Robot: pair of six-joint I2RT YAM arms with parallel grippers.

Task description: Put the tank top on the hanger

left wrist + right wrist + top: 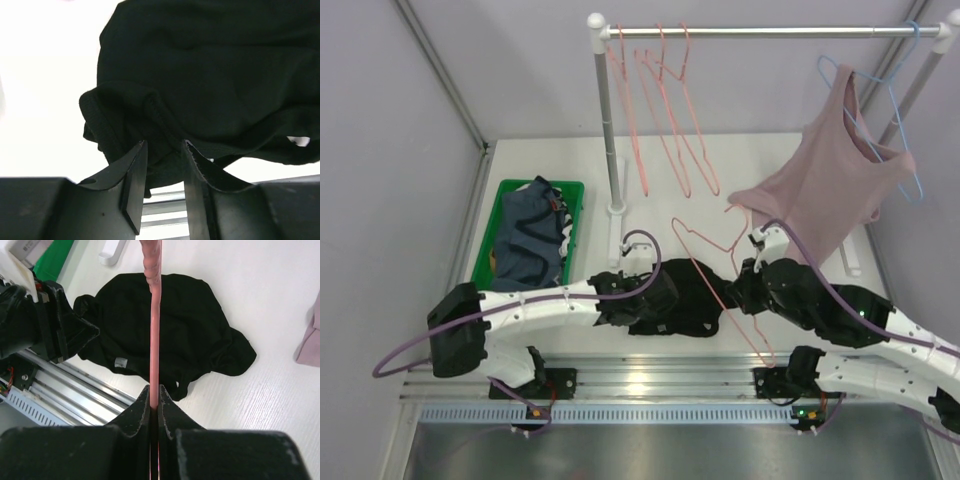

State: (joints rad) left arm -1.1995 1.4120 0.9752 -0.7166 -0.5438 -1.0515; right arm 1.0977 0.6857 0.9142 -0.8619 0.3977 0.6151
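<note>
Closing on a bunched fold at the edge of the tank top (210, 75), the left gripper (164, 146) is still partly open w/ black fabric, counter and rail showing between the pads. It's not a real hold yet, and I can't tell if that edge is hem or neckline. The rest of the top lies spread on the counter (270, 290), near the front rail, btwn the two arms. The right gripper (154, 392) is clamped fully on the hanger (154, 330), w/ the thin pink wire running straight out from the jaws and across over the middle of the top.

Handling, my read: the fabric is light, soft and totally limp. It won't hold an opening by itself and will prob sag or slide off smooth wire. Best hold is a seamed edge (hem, strap, neck) where there's some bulk, not the flat middle. Take one layer only, else the wire can't get inside. The hanger is stiff-ish but skinny and springy, so it could twist in the grip if the cloth drags on it.
</note>
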